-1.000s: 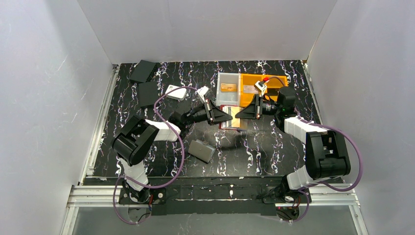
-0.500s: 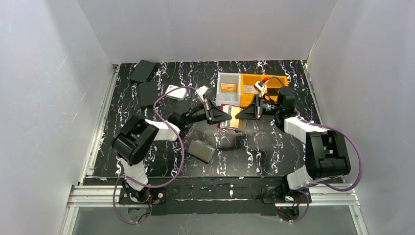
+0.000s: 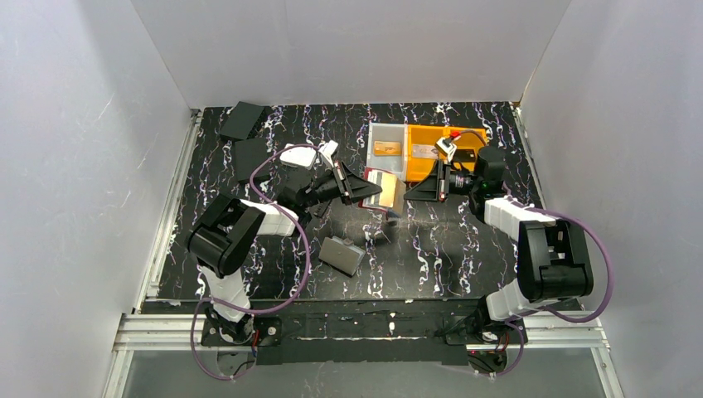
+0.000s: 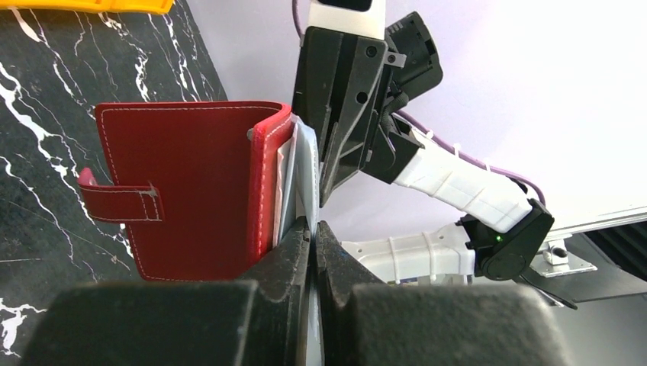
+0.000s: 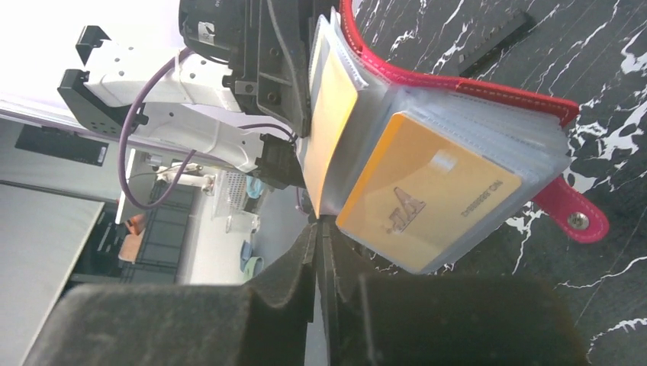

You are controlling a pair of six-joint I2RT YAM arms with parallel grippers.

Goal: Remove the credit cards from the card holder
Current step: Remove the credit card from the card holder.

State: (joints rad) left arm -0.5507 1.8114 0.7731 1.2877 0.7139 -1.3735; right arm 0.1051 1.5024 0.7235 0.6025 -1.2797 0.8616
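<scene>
The dark red card holder (image 3: 377,184) hangs above the table between my two grippers. My left gripper (image 4: 313,226) is shut on the edge of one of the clear sleeve pages beside its red cover (image 4: 183,191). In the right wrist view the card holder (image 5: 458,84) fans open, with an orange credit card (image 5: 427,191) in the nearest sleeve. My right gripper (image 5: 319,223) pinches the lower corner of a clear sleeve holding another orange credit card (image 5: 329,122), which stands edge-on by the left fingers. From above, the right gripper (image 3: 409,192) sits just right of the holder, facing the left gripper (image 3: 369,191).
A clear tray (image 3: 387,163) with an orange card in it and an orange tray (image 3: 427,137) stand behind the grippers. A flat grey case (image 3: 342,254) lies in front of the left arm. A white box (image 3: 298,157) and two dark flat items (image 3: 243,120) lie at back left.
My left arm has carried the card holder left and away from the right gripper. The right gripper stayed almost in place.
</scene>
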